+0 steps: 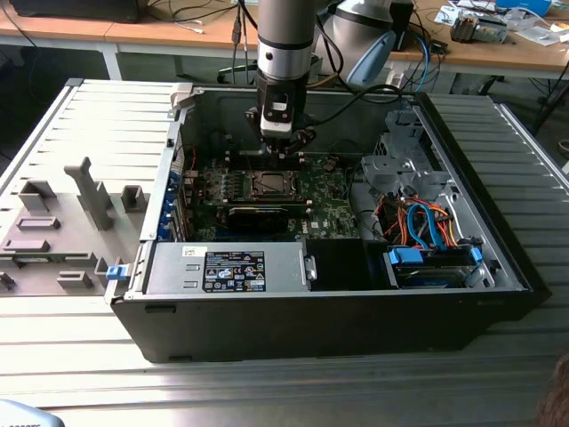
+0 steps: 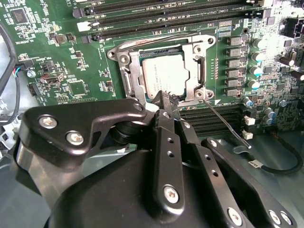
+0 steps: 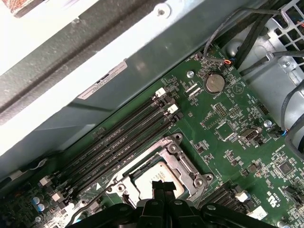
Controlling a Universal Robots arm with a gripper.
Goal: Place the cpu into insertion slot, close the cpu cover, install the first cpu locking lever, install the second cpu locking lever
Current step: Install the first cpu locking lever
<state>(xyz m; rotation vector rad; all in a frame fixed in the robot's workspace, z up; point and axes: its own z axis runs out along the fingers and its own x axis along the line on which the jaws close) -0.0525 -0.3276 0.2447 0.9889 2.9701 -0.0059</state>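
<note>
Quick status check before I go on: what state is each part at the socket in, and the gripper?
Pale silver-grey square cpu: seated flat in the socket.
Square metal-rimmed insertion slot on the green circuit board: occupied.
Thin grey metal frame cpu cover: closed down around the cpu.
Thin metal wire locking lever: sticking out from the socket, not latched.
Black gripper: fingers together, tips at the cover's edge.

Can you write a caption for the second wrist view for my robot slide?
Gripper at the edge of the cpu cover, shut over the cpu.
</note>
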